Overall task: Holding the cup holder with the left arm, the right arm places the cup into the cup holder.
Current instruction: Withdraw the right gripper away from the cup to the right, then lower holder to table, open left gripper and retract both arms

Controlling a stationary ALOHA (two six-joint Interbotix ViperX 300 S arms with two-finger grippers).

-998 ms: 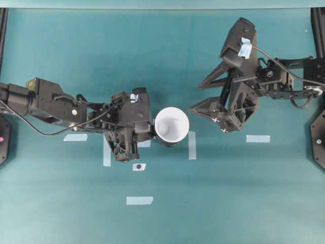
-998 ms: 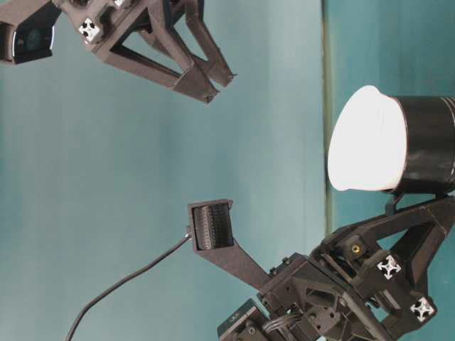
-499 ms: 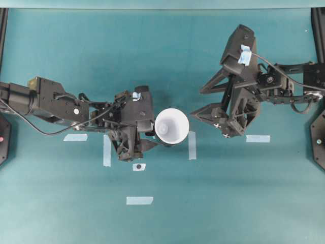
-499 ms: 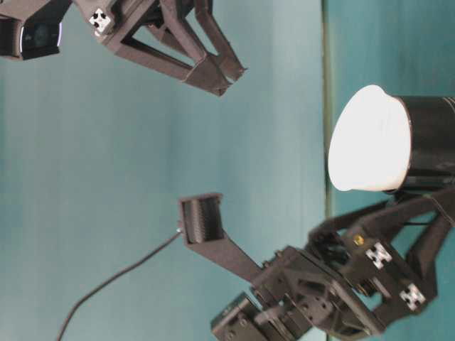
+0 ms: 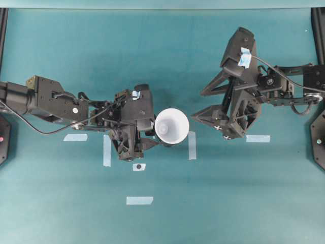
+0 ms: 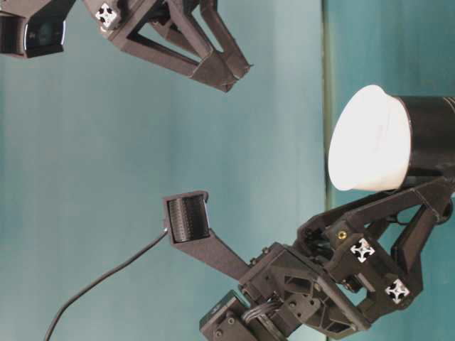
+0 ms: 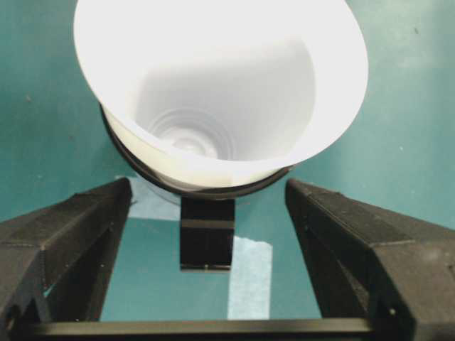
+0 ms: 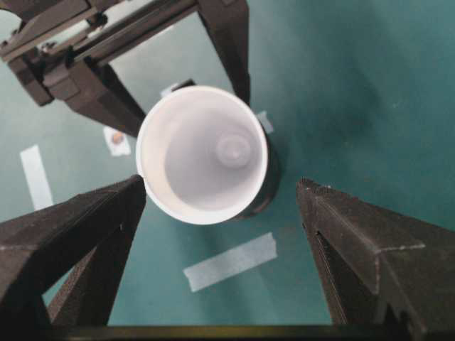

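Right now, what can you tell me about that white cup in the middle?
The cup is plain white, matte and plastic-looking, with a wide round rim tapering to a small base. It is empty and upright, seated in the glossy black cup holder, whose stubby handle points toward the left tool. That tool's open fingers flank it without touching. The right tool, also open, stays clear.
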